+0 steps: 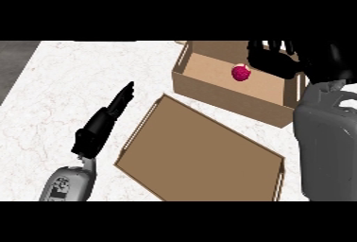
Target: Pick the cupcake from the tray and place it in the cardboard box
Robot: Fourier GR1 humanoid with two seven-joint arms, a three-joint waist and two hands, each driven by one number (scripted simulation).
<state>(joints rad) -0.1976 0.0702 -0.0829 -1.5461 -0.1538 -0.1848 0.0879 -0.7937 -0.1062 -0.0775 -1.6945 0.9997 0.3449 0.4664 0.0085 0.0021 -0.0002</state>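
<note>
Head view: you see the cupcake [241, 73] lying on the floor of the box [209, 85]; your right hand [273, 60] hovers just beside it, fingers curled, holding nothing; your left hand [105, 124] rests straight-fingered left of the tray [202, 151].

Magenta cupcake [241, 73], tan cardboard box [230, 94], brown tray [202, 151], white marbled counter [83, 75], black robot hand [105, 123]

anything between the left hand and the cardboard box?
Head view: nothing but bare marble counter between the left hand and the cardboard box. The tray sits below that stretch.
</note>
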